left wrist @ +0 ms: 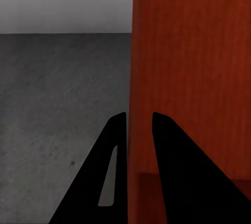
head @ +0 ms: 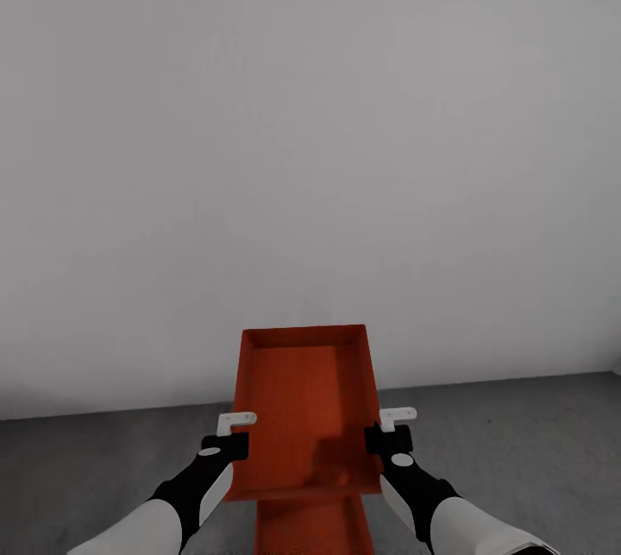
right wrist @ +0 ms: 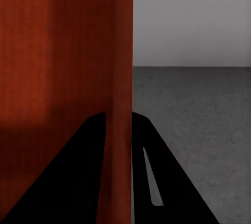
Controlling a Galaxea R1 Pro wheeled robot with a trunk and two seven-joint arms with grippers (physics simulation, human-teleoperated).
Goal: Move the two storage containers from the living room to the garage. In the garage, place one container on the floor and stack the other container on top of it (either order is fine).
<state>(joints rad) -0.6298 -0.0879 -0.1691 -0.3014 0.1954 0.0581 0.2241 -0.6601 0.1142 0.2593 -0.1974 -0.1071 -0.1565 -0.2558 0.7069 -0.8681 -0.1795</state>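
White forearms (head: 129,533) run into glossy black wrists with round white buttons, ending in white-tipped black end effectors (head: 235,423).

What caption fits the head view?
Both arms hold a red-orange storage container by its side walls above a second container.

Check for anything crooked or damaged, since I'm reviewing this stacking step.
Nothing stands out. The upper container is held by its side walls between the left gripper and right gripper, above the lower container.
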